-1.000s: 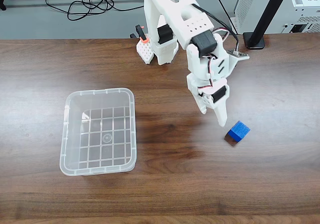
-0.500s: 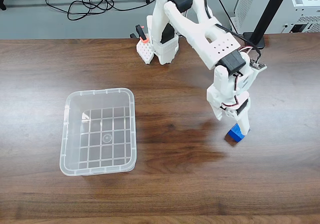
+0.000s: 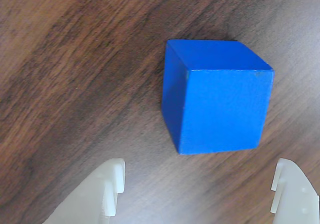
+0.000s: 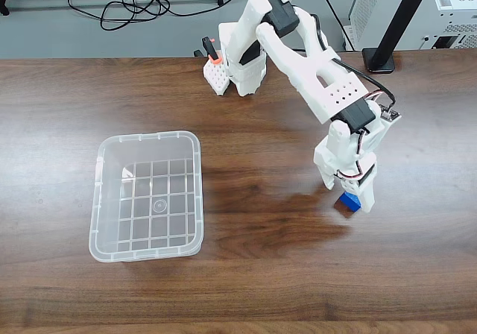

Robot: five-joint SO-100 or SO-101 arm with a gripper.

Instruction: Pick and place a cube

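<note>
Pincer [image 3: 197, 184] spread wide, hovering at six o'clock of the blue cube [image 3: 220, 101] in the wrist view; cube sits on the bench [image 3: 75, 84], untouched.

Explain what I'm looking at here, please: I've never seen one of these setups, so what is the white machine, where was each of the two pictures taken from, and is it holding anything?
The white machine is a small robot arm bolted at the back of a wooden table. Its tip is a two-finger gripper.

The fixed view looks down on the whole table from above. The wrist view comes from a camera riding on the arm, looking past the two white fingertips at the bottom edge.

On the table lie a small blue cube and, off to the left in the fixed view, an empty clear plastic bin.

Nothing is held. The gripper is open, its fingers spread wider than the cube, which sits on the wood just ahead of them, untouched. It looks lined up to close on the cube.
</note>
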